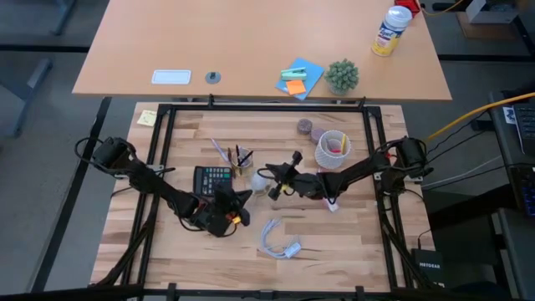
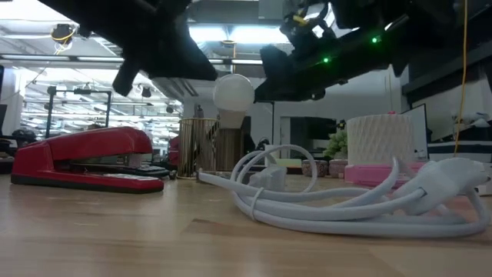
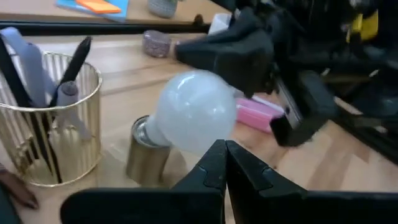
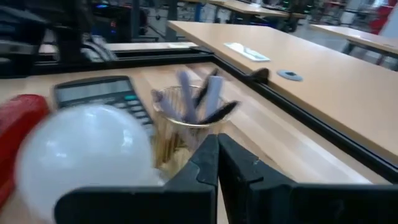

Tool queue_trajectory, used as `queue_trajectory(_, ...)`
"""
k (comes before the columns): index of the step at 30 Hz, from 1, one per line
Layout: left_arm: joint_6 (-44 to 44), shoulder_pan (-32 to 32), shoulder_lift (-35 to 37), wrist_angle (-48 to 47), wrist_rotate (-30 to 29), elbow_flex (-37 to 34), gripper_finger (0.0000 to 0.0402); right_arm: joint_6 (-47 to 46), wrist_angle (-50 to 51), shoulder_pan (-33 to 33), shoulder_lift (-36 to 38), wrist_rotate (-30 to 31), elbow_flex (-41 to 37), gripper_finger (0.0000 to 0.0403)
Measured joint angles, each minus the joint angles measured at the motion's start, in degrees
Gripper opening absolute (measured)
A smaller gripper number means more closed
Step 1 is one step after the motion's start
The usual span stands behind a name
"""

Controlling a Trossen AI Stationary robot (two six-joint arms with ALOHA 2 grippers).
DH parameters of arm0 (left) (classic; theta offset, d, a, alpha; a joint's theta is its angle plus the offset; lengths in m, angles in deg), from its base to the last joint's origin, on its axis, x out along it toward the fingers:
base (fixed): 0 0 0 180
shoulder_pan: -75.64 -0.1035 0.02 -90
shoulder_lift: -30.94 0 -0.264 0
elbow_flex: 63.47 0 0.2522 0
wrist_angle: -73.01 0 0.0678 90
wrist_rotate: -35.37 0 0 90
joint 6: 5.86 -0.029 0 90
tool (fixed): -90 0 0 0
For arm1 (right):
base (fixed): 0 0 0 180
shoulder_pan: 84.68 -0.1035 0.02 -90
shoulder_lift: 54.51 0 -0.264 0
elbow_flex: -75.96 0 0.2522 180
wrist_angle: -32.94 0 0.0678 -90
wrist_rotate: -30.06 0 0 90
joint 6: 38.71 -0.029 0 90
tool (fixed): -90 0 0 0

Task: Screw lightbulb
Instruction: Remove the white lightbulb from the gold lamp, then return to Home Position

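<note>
Pens fill gold wire cup (image 3: 53, 118) beside lightbulb (image 3: 196, 112) on brass socket (image 3: 147, 155).

The high view looks straight down; the low view looks level across the table. Both wrist views sit close, sharing the lightbulb (image 3: 194, 111).

A light butcher-block wooden table (image 1: 368, 251) framed by black metal rails fills the lower middle of the high view. On it, left of centre, lies a black calculator (image 1: 212, 176), with a gold wire pen cup (image 1: 240, 164) just beside it to the right. Right of centre stands a white ribbed cup with pink contents (image 1: 333, 147); a small grey tape roll (image 1: 304, 127) lies above it. A coiled white cable (image 1: 280, 240) lies lower centre. A yellow sticky note (image 1: 147, 117) sits at the upper left corner.
</note>
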Motion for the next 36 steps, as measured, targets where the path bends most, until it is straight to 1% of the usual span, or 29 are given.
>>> queue_trajectory(5,-2.56,0.88,0.0,1.77,-1.37,0.0,0.0,0.36,-0.68,-0.24,0.33,-1.03,0.0,0.0007)
queue_trajectory(13,-2.56,0.3,0.0,1.4,-2.46,0.0,0.0,0.16,-0.09,-0.21,0.33,-3.89,0.0,0.0007)
queue_trajectory(17,-2.56,0.4,0.0,1.33,-2.46,0.0,0.0,0.14,-0.03,-0.24,0.33,-7.95,0.0,0.0007)
queue_trajectory(22,-2.56,0.56,0.0,1.31,-2.46,0.0,0.0,0.2,0.13,-0.28,1.82,-16.88,0.0,0.0007)
queue_trajectory(27,-3.67,1.1,0.0,1.35,-2.47,-0.02,0.0,0.19,1.18,-0.44,6.1,-25.97,0.0,0.0007)
queue_trajectory(29,-5.71,1.86,0.42,1.25,-2.48,-0.02,0.0,0.25,3.34,-1.04,8.84,-28.09,0.0,0.0007)
queue_trajectory(31,-8.34,2.76,1.81,1.24,-2.55,-0.04,0.0,0.55,6.77,-1.84,12.52,-28.19,0.0,0.0007)
queue_trajectory(33,-12.31,3.75,4.54,1.27,-3.87,-0.04,0.0,2.15,10.71,-2.71,16.83,-28.04,0.0,0.0007)
queue_trajectory(36,-21.86,5.23,10.51,1.34,-7.6,-0.04,0.0,5.85,15.98,-3.94,24.44,-26.41,0.0,0.0007)
